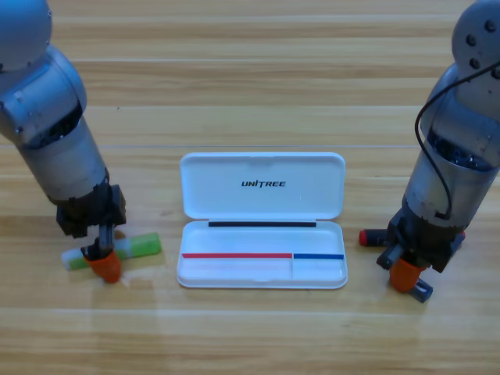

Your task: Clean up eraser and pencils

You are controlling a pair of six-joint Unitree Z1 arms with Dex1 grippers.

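— What sits lowest, closest to us?

— The right hand (408, 275), pointing down at the desk (250, 336) to the right of the white case (262, 219). A dark stick with a red end (373, 236) pokes out from behind it toward the case; the arm covers most of that pencil. A small dark block (422, 291) shows just under the hand, possibly the eraser. I cannot tell whether this hand is spread or pressed together.

— And the other pencil?

— The light green pencil (117, 251) lies flat on the desk left of the case, whitish end pointing away from it. The left hand (103, 266) stands over its middle, hiding that part; whether it pinches the pencil I cannot tell.

— The case?

— Open, lid laid back, between both hands.
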